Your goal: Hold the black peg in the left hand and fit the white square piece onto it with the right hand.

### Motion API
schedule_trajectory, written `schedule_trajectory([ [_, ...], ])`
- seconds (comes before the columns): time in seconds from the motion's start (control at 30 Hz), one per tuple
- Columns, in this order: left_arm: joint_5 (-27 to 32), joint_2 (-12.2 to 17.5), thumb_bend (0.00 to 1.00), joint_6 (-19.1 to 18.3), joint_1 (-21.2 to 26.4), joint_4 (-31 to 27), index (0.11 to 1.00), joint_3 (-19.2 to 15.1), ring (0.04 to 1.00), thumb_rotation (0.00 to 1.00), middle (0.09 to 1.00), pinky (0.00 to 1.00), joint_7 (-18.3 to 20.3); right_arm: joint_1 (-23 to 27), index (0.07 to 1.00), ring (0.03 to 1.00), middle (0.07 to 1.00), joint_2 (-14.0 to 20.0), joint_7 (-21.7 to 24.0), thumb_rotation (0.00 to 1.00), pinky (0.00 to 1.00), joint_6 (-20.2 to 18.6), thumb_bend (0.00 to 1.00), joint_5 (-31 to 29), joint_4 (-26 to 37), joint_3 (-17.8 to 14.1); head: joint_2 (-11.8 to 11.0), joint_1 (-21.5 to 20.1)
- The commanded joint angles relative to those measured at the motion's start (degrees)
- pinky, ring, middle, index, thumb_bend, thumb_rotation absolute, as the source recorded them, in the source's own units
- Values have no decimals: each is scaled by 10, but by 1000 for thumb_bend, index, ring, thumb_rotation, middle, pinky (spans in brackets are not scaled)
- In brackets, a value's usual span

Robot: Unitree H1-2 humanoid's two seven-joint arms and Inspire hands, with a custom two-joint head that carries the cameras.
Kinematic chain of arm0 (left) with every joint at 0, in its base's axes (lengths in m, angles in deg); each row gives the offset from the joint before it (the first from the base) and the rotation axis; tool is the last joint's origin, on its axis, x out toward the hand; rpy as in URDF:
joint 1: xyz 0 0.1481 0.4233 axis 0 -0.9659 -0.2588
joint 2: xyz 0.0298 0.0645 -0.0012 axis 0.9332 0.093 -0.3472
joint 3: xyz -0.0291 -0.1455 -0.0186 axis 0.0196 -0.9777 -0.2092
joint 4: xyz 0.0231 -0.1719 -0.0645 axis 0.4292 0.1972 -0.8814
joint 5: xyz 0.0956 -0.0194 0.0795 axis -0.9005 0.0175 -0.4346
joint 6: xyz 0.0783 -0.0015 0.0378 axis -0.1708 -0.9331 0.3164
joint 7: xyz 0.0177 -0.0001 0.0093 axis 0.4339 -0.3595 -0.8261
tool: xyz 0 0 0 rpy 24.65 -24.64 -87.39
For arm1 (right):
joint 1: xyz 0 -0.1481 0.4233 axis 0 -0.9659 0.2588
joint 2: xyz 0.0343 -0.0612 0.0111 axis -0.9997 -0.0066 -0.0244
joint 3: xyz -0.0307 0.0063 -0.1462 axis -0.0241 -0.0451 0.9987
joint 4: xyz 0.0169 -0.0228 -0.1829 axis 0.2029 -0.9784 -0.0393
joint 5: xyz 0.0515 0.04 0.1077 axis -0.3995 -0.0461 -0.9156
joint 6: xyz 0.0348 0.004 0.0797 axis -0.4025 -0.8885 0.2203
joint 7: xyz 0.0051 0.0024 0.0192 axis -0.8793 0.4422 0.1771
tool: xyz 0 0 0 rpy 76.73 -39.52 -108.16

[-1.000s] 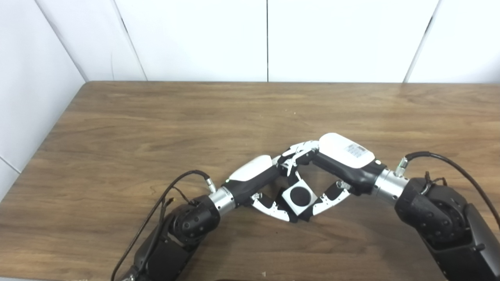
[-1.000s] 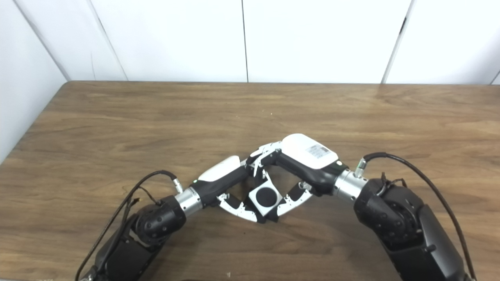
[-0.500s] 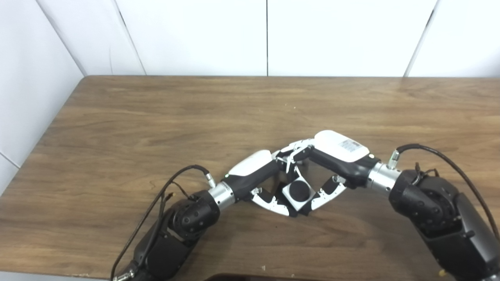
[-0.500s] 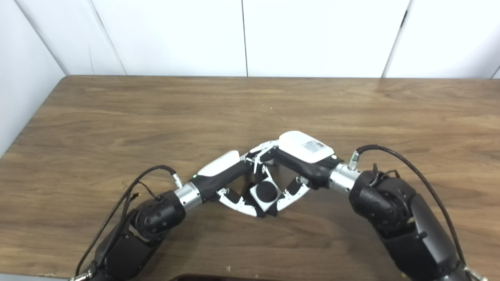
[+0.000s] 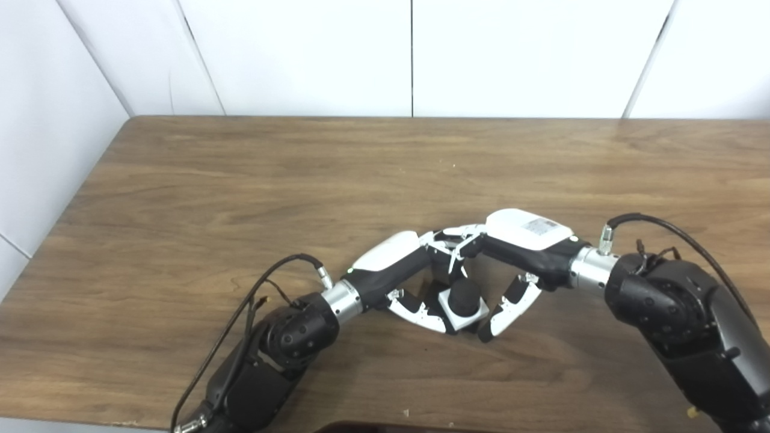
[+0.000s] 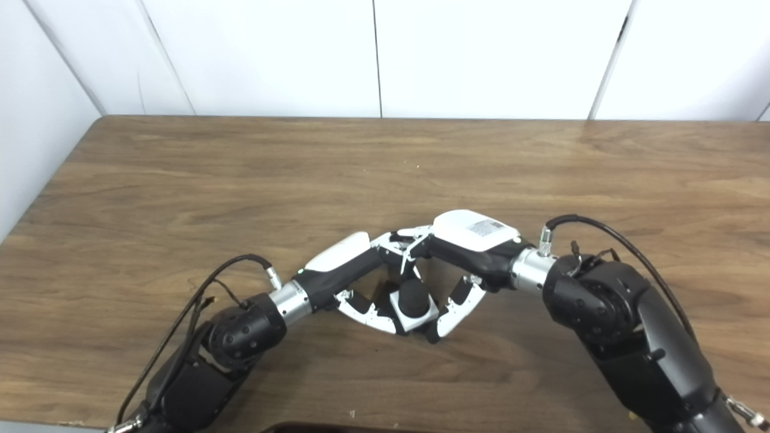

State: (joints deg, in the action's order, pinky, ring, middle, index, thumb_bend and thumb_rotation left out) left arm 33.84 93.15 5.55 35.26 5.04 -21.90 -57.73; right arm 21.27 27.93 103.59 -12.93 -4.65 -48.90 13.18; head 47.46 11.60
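Left eye view, one wooden surface (image 5: 240,180), white wall panels behind it.

Item: left hand (image 5: 415,282), arm entering from the lower left. Fingers curled in around the black peg (image 5: 464,295); thumb (image 5: 421,314) lies low along the near side, its tip against the white square piece (image 5: 462,313). Hand closed on the peg, so far as the fingers allow a look.

Item: black peg. Short, dark, round-topped, standing up through the middle of the white square piece. Lower part hidden.

Item: white square piece. Sits around the peg, low between the two hands, close to the surface; whether it touches the wood cannot be told.

Item: right hand (image 5: 511,264), arm entering from the lower right. Upper fingers (image 5: 460,240) reach over to meet those of the left hand above the peg. Thumb (image 5: 508,304) points down just beside the piece, a narrow gap showing. Whether this hand grips the piece cannot be told.
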Motion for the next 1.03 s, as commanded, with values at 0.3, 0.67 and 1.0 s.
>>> schedule_trajectory([
  [0.3,-10,23,521,-5,-8,-1,493,4,1000,76,941,980,22,-5,799,898,900,42,-24,248,813,-20,880,1,-6,-64,-2,-17],
  [0.67,0,30,521,4,-7,6,492,2,1000,74,938,983,20,-10,791,887,909,45,-45,199,768,-34,816,-23,-7,-112,-6,-41],
  [1.0,2,36,521,2,-9,2,493,-1,1000,76,938,970,20,-15,781,854,896,38,-72,185,719,-42,817,-35,-12,-144,-12,-66],
])
